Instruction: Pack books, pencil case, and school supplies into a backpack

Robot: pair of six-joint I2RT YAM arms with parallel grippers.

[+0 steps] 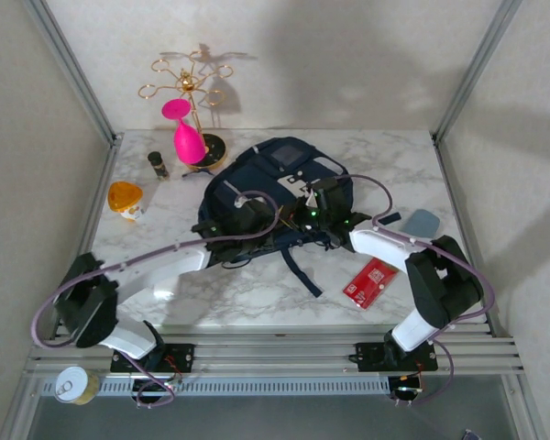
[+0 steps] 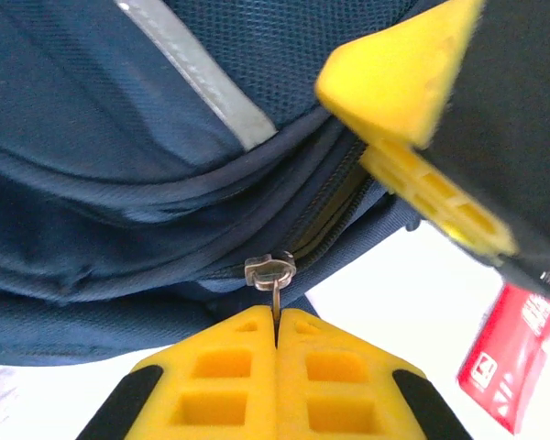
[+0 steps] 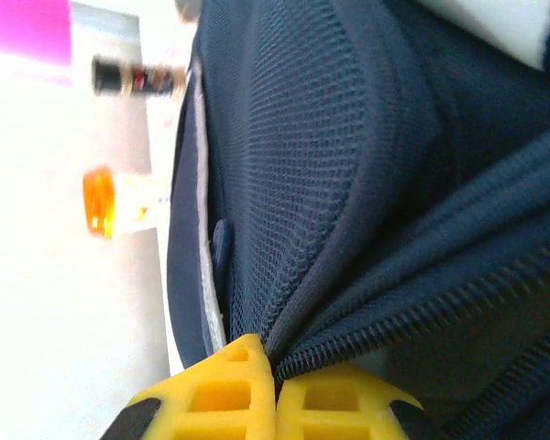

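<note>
A large navy blue fabric backpack is seen lying flat at the middle of the white marble-patterned table, with mesh panels, a thin light stripe and dark straps showing. The left gripper is closed on the small metal zipper pull at the backpack's edge, the tab being pinched between the yellow fingertips. The right gripper is closed as well, with a fold of navy fabric beside a zipper track nipped between its tips. From the left wrist, one of the right gripper's yellow fingers is seen just above and to the right of the pull.

A small flat red rectangular packet with white marks lies on bare table near the backpack's front right, apart from it. A small flat grey-blue pouch with rounded corners lies further right, near the table's right edge. Open marble lies free along the front edge and at the right rear corner. The left rear corner is more crowded — an orange cup, a small dark bottle, a pink glass-shaped object and a gold wire stand are grouped there.
</note>
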